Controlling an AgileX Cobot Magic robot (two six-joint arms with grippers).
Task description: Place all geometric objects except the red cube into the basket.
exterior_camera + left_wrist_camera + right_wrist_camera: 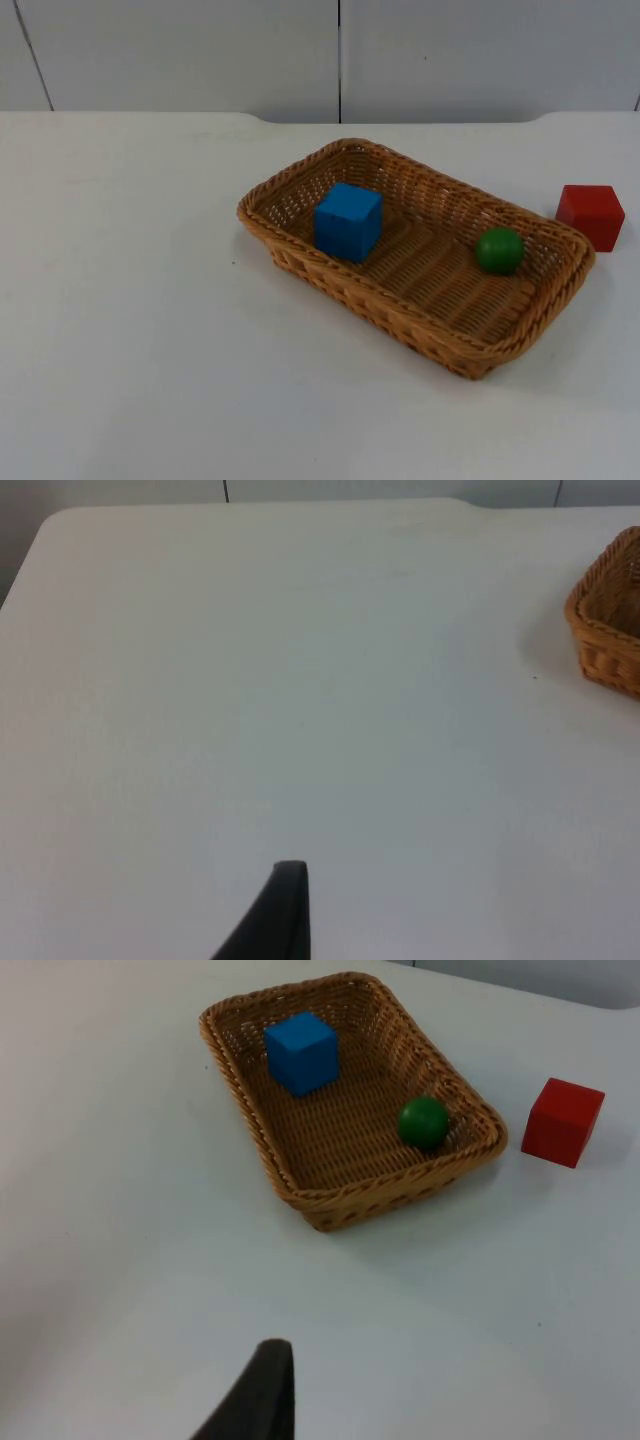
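The woven basket (420, 300) holds a smooth blue cube (348, 221) and a round green ball (499, 250). The red cube (591, 216) sits on the white table (130, 330), just right of the basket. Both grippers hang far away; I cannot tell how they stand.

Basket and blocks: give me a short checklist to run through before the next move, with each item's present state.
1. Blue cube inside the basket: ok, it sits on the weave at one end.
2. Green ball inside the basket: ok, at the opposite end, close to the wall.
3. Red cube kept out: ok, on the table beside the basket, apart from its rim.
4. Other geometric objects left on the table: ok, none seen.
5. Left pincer and right pincer free of objects: ok; each wrist view shows one black fingertip, left and right, above bare table.
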